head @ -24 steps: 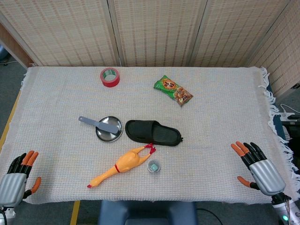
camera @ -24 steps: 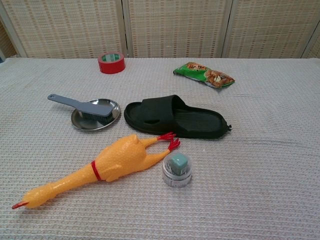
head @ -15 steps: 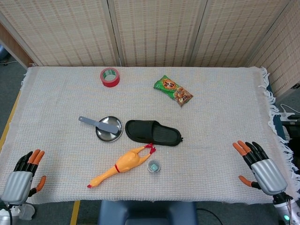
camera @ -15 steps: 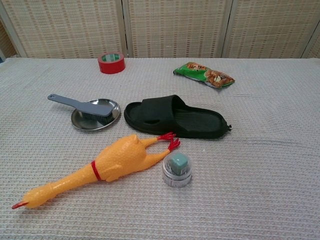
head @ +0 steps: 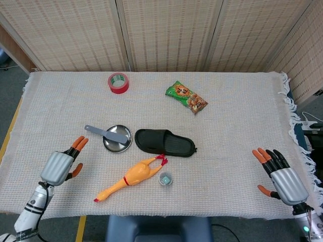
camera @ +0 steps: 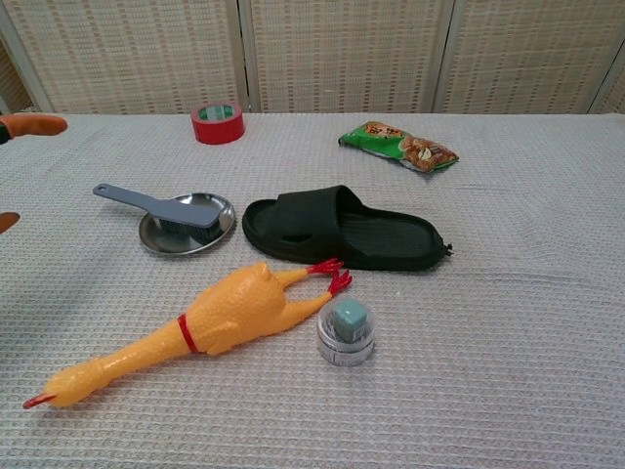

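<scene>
My left hand (head: 62, 164) hovers over the cloth at the front left, fingers apart, holding nothing; only its orange fingertips (camera: 29, 124) show at the left edge of the chest view. It is nearest the metal dish (head: 117, 138) with the grey brush (head: 107, 133) lying across it. A yellow rubber chicken (head: 132, 176) lies in front of the dish, beside a small clear jar (head: 165, 178) with a teal lid. A black slipper (head: 165, 142) lies mid-table. My right hand (head: 280, 176) is at the front right corner, fingers spread, empty.
A red tape roll (head: 118, 82) and a green snack packet (head: 186, 97) lie toward the back of the table. The woven cloth (head: 232, 126) covers the whole table, with a fringe on the right edge. Bamboo screens stand behind.
My left hand has moved from the front left corner up and inward toward the dish, and its fingertips now show in the chest view. The right hand has barely shifted.
</scene>
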Motion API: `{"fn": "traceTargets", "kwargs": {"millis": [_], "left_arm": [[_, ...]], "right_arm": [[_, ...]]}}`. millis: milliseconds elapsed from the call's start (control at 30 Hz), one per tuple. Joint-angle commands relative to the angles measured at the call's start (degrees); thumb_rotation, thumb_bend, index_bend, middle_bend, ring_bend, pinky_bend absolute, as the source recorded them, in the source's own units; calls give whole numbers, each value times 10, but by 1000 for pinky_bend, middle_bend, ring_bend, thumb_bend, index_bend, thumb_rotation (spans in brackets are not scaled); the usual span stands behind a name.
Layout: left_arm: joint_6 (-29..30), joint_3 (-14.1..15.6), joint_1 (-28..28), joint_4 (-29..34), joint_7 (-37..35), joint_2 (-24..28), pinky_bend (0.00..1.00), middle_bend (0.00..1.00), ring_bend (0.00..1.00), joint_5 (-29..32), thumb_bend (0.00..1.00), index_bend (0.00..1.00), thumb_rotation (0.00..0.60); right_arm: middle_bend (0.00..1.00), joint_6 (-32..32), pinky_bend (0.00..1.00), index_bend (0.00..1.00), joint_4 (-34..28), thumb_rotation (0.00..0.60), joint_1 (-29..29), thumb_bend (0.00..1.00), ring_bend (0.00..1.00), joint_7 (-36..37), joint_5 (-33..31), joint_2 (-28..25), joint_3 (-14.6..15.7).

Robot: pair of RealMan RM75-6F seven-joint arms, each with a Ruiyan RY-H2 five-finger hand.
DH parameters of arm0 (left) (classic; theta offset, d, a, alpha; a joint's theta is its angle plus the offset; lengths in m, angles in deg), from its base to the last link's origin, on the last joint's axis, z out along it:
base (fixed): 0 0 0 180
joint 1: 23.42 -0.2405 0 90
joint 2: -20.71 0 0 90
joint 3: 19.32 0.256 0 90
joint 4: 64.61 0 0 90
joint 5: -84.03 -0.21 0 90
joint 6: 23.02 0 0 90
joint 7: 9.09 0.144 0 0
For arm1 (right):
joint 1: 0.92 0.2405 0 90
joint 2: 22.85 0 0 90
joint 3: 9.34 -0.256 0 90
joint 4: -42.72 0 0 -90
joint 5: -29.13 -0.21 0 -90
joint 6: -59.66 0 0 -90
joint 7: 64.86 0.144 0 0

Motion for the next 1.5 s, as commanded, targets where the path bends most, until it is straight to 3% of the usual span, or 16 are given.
{"fn": "traceTargets", "kwargs": {"millis": [33,267,600,1200,1500], "left_arm": [[-82,-27,63,-13,47,-33,926,55,629,45,417,41,600],[-140,-42,125,-67,99,-94,991,0,698,82,417,42,600],[-206,-42,187,-147,100,-146,1000,35,768,120,416,27,600],[-234,-25,241,-244,83,-200,1000,152,799,132,414,126,600],[-224,-15,253,-303,76,-229,1000,237,796,129,415,267,600]], "right_arm": [[0,5,0,0,3,600,1,95,0,-1,-9,1,-4],[0,17,0,0,6,600,3,95,0,3,-28,-1,-10],[0,27,0,0,13,600,6,95,0,14,-42,-1,-17],[0,31,0,0,12,600,7,95,0,26,-49,-8,-19],[0,28,0,0,10,600,5,95,0,39,-44,-15,-17]]}}
